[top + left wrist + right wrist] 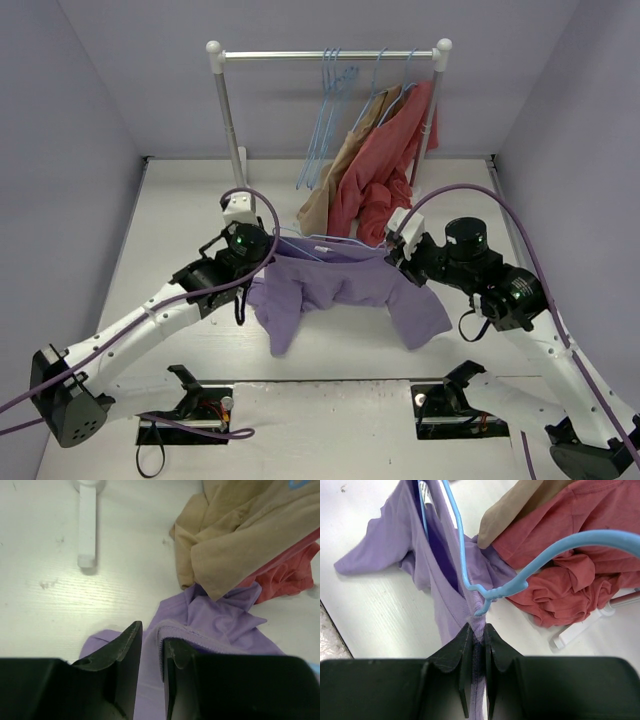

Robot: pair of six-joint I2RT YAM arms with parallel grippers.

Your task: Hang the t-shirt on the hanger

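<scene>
The lavender t-shirt [340, 285] hangs stretched between my two grippers above the table, sleeves drooping at both sides. My left gripper [268, 252] is shut on its left shoulder; in the left wrist view the cloth [220, 620] runs between the jaws of that gripper [150, 635]. My right gripper [392, 250] is shut on the right shoulder. In the right wrist view the gripper [477, 630] pinches a bunched fold of the t-shirt [395, 545]. The light-blue hanger [461, 555] sits inside the neck opening, its hook arching right. In the top view its thin frame [322, 243] shows along the shirt's upper edge.
A white clothes rack [330, 55] stands at the back with several spare blue hangers [325, 110]. A tan garment [330, 190] and a brick-red garment [385, 170] hang from it down onto the table, just behind the shirt. The rack's foot [86, 525] lies ahead left.
</scene>
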